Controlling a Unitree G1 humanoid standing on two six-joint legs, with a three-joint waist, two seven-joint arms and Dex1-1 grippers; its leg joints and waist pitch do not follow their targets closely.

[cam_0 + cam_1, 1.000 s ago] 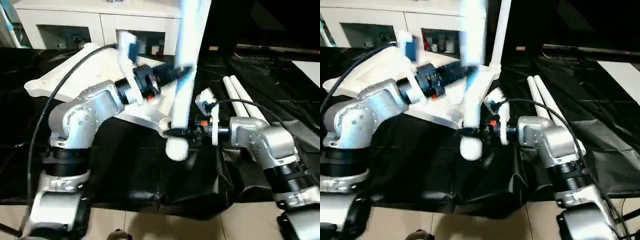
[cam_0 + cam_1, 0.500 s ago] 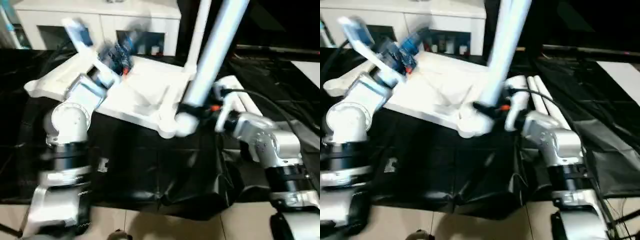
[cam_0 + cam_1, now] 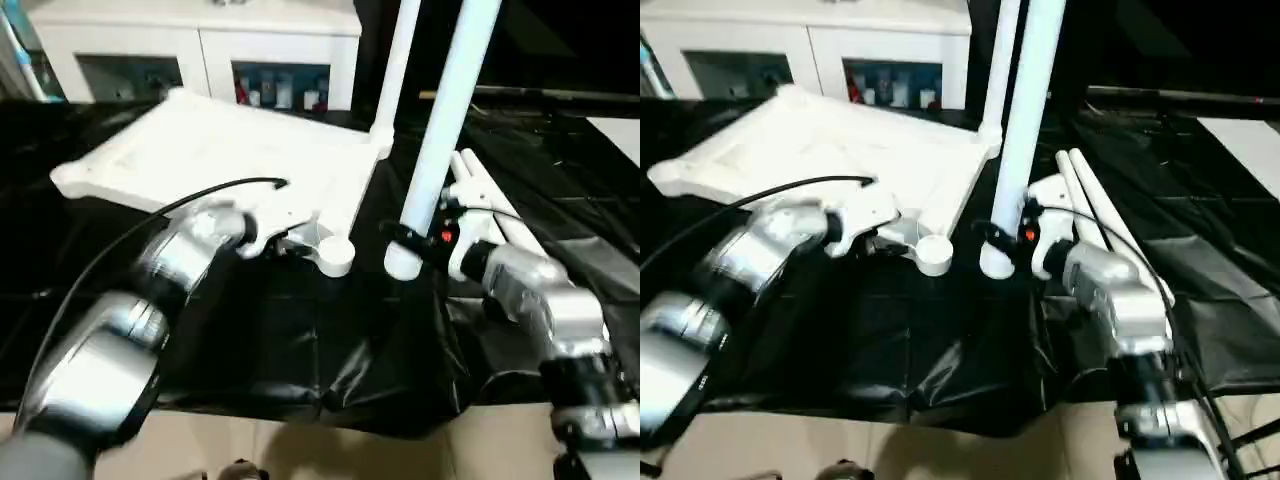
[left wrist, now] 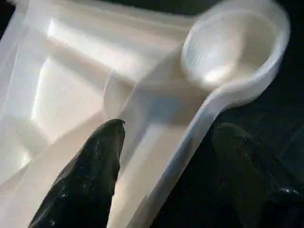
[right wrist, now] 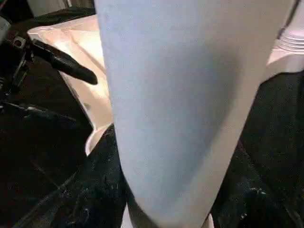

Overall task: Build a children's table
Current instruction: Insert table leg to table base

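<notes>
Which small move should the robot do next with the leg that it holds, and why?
Probably the right gripper should carry the upright leg sideways until its lower end stands over the empty corner socket. The leg's end now hangs beside that socket, not above it. The left gripper has its jaws open astride the tabletop's rim beside the socket, so it could steady the top.

The work surface is a black sheet (image 3: 300, 340), wrinkled and folded along its near edge, beyond which pale floor (image 3: 400, 455) is visible. Lying directly on the sheet is the inverted white table top (image 3: 220, 160), underside facing up, with a round corner socket (image 3: 335, 255) at its near corner. Two loose white tube legs (image 3: 1090, 200) lie side by side on the sheet to the right of the top.
</notes>
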